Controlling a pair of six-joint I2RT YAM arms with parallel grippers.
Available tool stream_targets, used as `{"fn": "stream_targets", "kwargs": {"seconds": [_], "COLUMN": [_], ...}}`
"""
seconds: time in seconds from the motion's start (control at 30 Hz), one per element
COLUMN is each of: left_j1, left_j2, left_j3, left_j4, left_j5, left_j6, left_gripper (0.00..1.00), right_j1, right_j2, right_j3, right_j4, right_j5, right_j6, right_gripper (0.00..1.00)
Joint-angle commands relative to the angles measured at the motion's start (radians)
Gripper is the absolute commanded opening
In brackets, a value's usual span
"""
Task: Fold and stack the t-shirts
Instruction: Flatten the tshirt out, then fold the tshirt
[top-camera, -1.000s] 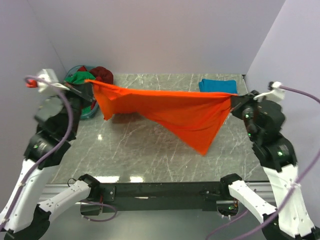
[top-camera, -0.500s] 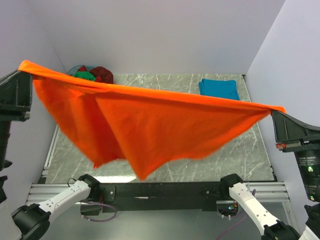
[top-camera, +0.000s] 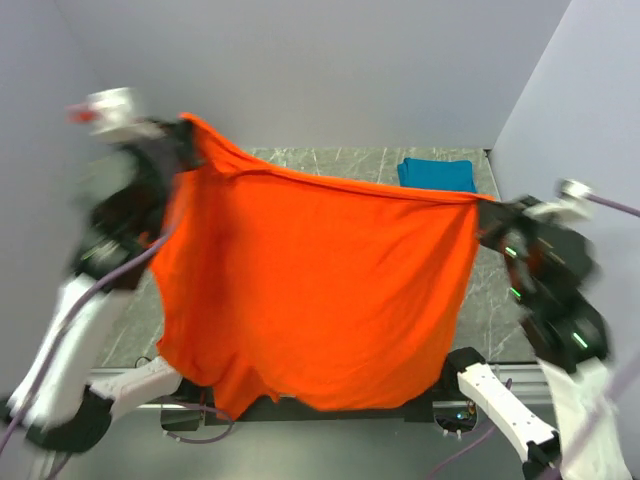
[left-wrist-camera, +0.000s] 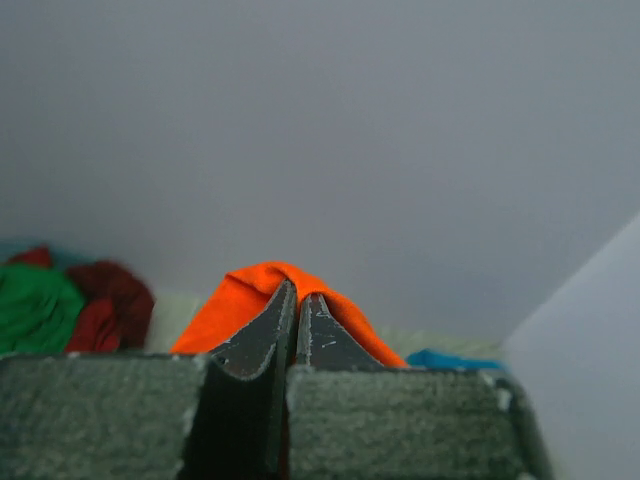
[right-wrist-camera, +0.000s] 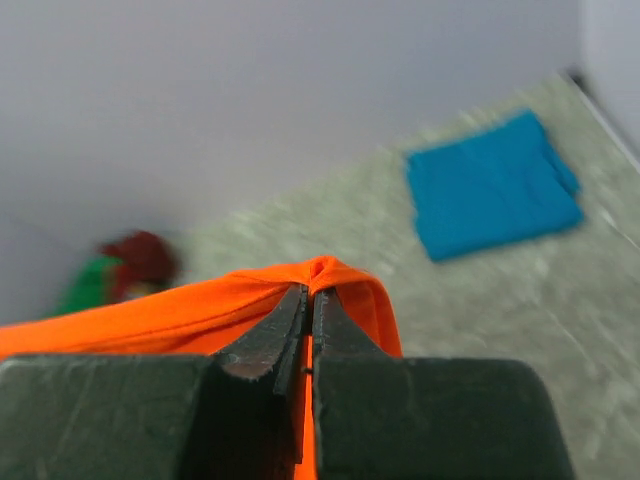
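Observation:
The orange t-shirt (top-camera: 310, 290) hangs spread in the air between my two grippers and covers most of the table. My left gripper (top-camera: 188, 130) is shut on its upper left corner, seen pinched in the left wrist view (left-wrist-camera: 298, 290). My right gripper (top-camera: 487, 208) is shut on its upper right corner, seen in the right wrist view (right-wrist-camera: 311, 290). A folded teal t-shirt (top-camera: 436, 174) lies flat at the back right, also in the right wrist view (right-wrist-camera: 492, 195). The green t-shirt (left-wrist-camera: 35, 305) and dark red t-shirt (left-wrist-camera: 112, 305) lie bunched at the back left.
The marble table (top-camera: 500, 300) shows only at the sides and back. Grey walls close in on the left, back and right. The hanging shirt's lower edge reaches past the arm bases at the table's near edge (top-camera: 480, 385).
Both arms have come down and inward from a high, wide stretch. The orange shirt now hangs as a tall sheet instead of a taut band, its hem dropped to the near edge.

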Motion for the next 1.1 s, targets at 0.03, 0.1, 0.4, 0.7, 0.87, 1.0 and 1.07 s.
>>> {"fn": "stream_targets", "kwargs": {"seconds": [0.03,0.1,0.4,0.7,0.87,1.0,1.07], "left_j1": [0.063,0.119,0.240,0.287,0.286,0.286,0.286], "left_j2": [0.208,0.309,0.878,1.147,1.121,1.069,1.037], "left_j3": [-0.237,-0.352,-0.257,-0.041,-0.058,-0.101,-0.125], "left_j4": [0.149,0.262,0.483,0.412,0.371,0.328,0.277], "left_j5": [-0.030,0.104,0.448,0.591,0.568,0.557,0.555], "left_j6": [0.012,-0.015,-0.009,-0.020,-0.046,-0.101,-0.117], "left_gripper": [0.01,0.00,0.00,0.00,0.00,0.00,0.00], "right_j1": [-0.060,-0.146,-0.279,-0.289,-0.294,-0.292,-0.294], "right_j2": [0.175,0.248,0.835,1.033,1.055,1.040,1.010], "right_j3": [-0.265,-0.400,-0.358,-0.205,-0.182,-0.181,-0.189], "right_j4": [0.184,0.308,0.527,0.473,0.441,0.396,0.369], "right_j5": [0.083,-0.006,-0.266,-0.246,-0.266,-0.283,-0.290], "right_j6": [-0.034,-0.027,-0.056,-0.074,-0.071,-0.068,-0.071], "right_gripper": [0.00,0.00,0.00,0.00,0.00,0.00,0.01]}}
